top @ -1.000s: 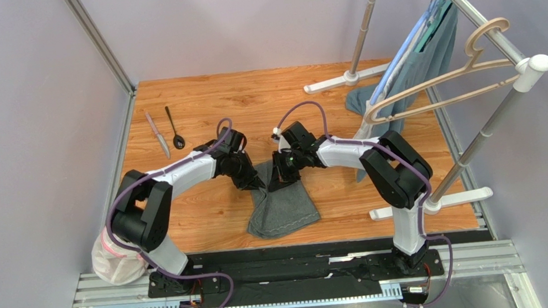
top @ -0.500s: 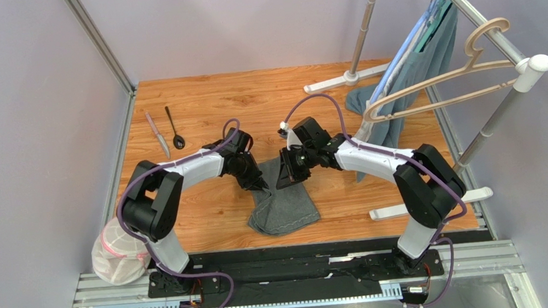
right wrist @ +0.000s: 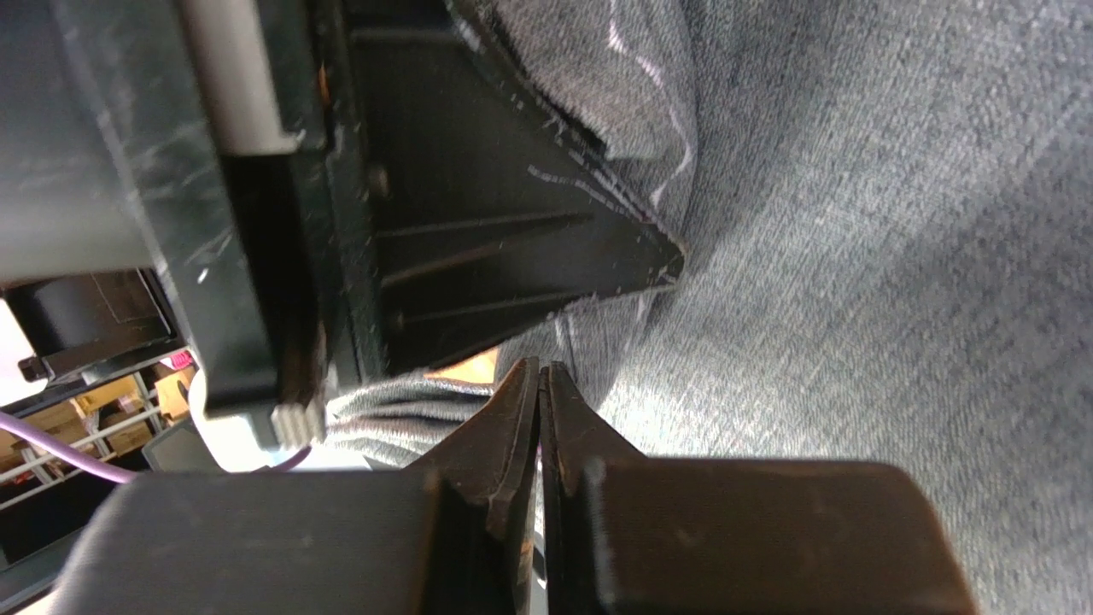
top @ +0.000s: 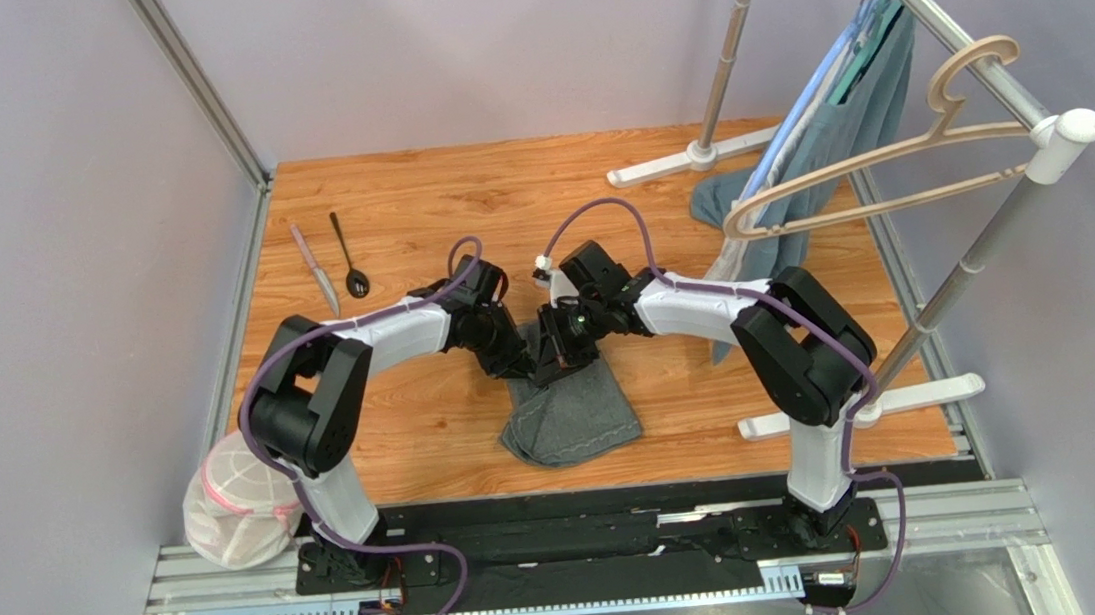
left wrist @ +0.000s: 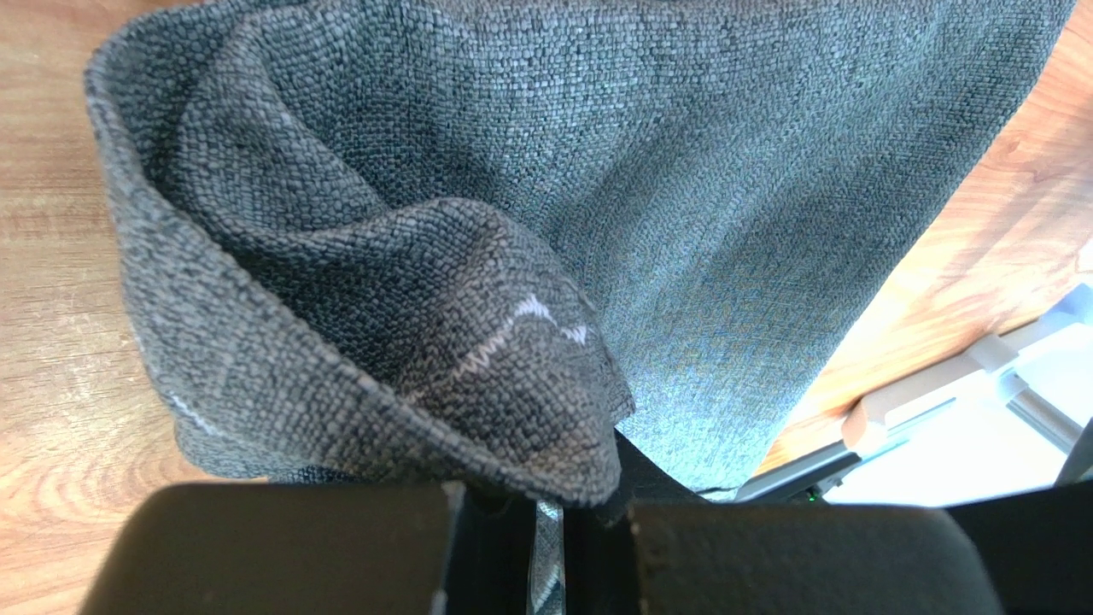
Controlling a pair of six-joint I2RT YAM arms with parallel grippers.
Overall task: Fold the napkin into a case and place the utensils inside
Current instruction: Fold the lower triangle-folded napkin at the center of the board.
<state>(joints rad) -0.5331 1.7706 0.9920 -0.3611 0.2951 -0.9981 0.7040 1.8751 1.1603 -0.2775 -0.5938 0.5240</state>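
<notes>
The left gripper (left wrist: 549,510) pinches the napkin's (left wrist: 719,192) corner; the right gripper (right wrist: 539,385) is closed, hold unclear — a weak pinch could drop the fold.

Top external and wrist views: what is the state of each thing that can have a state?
napkin: partly folded, crumpled, far edge lifted.
left tool: shut on a bunched fold of the napkin.
right tool: shut, next to the left tool; any cloth in it is unclear.
knife: lying flat on the table, untouched.
spoon: lying flat beside the knife, not touching it.
teal garment: hanging.
</notes>
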